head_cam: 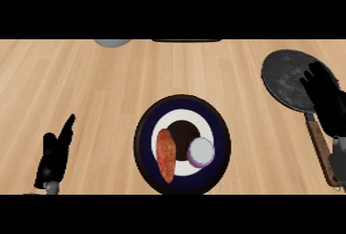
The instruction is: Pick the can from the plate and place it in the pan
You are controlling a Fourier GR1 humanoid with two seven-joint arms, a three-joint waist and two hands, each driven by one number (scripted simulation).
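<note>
Status: task not begun, judging by positions.

- Plate (145, 137): dark-rimmed, sits on the wooden surface (81, 82). Serves as reference for all below.
- Can (201, 152): taken to be the round, pale-topped, purple-sided item on the plate's right half, upright. Stands a little apart from an orange sweet potato (166, 155) on the plate's left half.
- Pan (283, 73): right of the plate and further back, well apart from it, handle pointing toward the near edge. No can visible in its bare part.
- Right robot hand (324, 98): right of the plate, over the pan's right side, fingers spread and relaxed, holding nothing visible.
- Left robot hand (54, 153): left of the plate, well apart, one finger straight, the others curled in, resting and empty.

Outstanding: reach to the plate, grasp the can clear of the sweet potato, lift, carry right, set down in the pan.
</note>
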